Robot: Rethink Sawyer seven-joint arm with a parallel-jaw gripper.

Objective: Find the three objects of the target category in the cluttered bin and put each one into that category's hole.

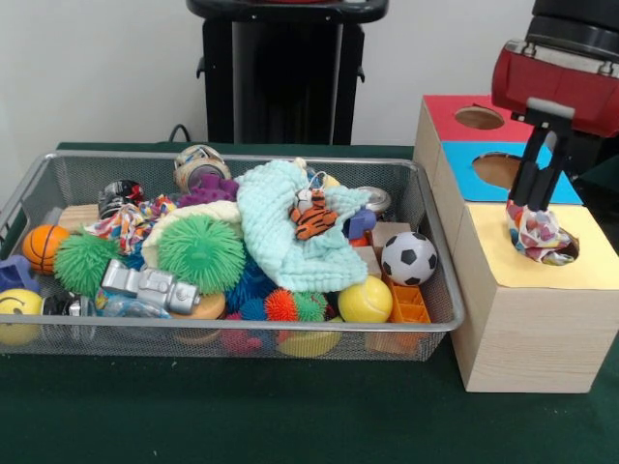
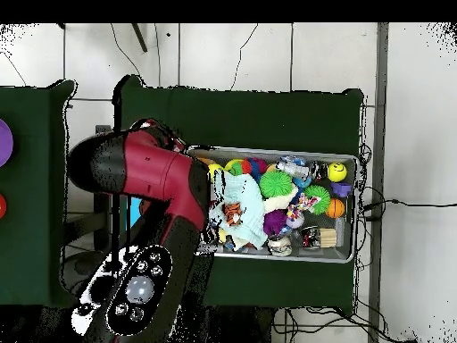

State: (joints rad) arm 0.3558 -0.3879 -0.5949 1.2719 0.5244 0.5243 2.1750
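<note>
My gripper (image 1: pixel 534 215) hangs over the yellow-topped wooden box (image 1: pixel 590 266), right of the bin. It is shut on a white fabric piece with coloured dots (image 1: pixel 538 236), which droops onto the edge of the round hole (image 1: pixel 571 250). The hole is mostly covered by the fabric. The silver wire mesh bin (image 1: pixel 242 334) is full of toys; it also shows in the overhead view (image 2: pixel 277 152). A second dotted fabric piece (image 1: pixel 126 225) lies at the bin's back left, also seen from overhead (image 2: pixel 303 204). No third piece shows. In the overhead view the arm (image 2: pixel 161 179) hides the gripper and most of the boxes.
The blue-topped box (image 1: pixel 464 179) and the red-topped box (image 1: pixel 447 111) stand behind the yellow one. In the bin lie a mint-green cloth (image 1: pixel 280 232), a spiky green ball (image 1: pixel 200 251), a soccer ball (image 1: pixel 409 258) and a yellow ball (image 1: pixel 365 301). The black pedestal (image 1: pixel 285 72) stands behind.
</note>
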